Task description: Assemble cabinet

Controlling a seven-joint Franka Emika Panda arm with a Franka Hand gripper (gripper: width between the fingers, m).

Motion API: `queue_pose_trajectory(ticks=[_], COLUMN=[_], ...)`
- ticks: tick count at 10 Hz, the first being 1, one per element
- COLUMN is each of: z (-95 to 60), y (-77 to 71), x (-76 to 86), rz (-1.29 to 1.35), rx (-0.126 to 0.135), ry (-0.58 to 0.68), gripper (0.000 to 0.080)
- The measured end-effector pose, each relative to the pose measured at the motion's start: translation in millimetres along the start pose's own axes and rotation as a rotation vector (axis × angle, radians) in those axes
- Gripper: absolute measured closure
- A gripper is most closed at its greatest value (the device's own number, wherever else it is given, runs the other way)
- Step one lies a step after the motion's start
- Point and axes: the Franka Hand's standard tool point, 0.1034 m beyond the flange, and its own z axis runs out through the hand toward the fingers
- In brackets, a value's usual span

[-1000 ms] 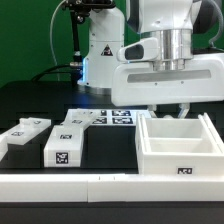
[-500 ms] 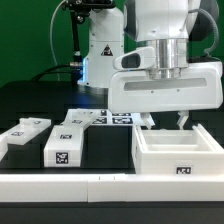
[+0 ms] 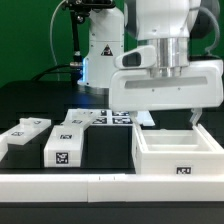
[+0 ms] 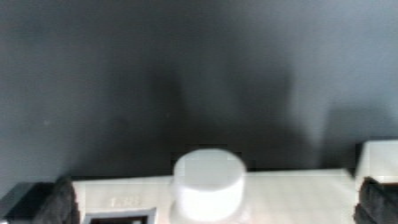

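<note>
In the exterior view the hand hangs just over the back wall of the cabinet. The cabinet is the open white box on the black worktop, at about four o'clock in the picture. The fingers are spread wide and hold nothing. The nearest danger, as I judge it, is that box: a sideways move made this low could hook a fingertip on the wall and drag or twist the box out of place. A descent slightly off line could put a finger on the rim instead of beside it. The loose panels lie well apart at about eight o'clock, so a reach toward them has to clear the box's left wall first. In the wrist view the two dark fingers show at opposite edges, far apart. Between them is a blurred white rounded part; whether it is a peg or a piece of wall cannot be told. Closing on it off-centre could tip or push it.
</note>
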Motion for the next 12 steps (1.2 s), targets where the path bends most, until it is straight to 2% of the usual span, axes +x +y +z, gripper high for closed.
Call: queue_pose_trajectory(ticks=[3, 4, 7, 8, 10, 11, 12], z=[-51.1, -61.5, -59.3, -59.0, -62.3, -62.9, -64.6], y=[15.7, 19.6, 19.4, 24.9, 55.8, 76.8, 88.6], x=[-6.2, -3.9, -3.8, -5.9, -6.7, -15.3, -15.6], rz=[0.026, 0.035, 0.033, -0.042, -0.205, -0.260, -0.245], rx=[-0.005, -0.005, -0.006, -0.006, 0.000, 0.024, 0.051], ry=[-0.042, -0.044, -0.043, -0.068, -0.106, -0.192, -0.287], gripper=[0.0002, 0.0004, 0.0004, 0.0004, 0.0004, 0.0004, 0.0004])
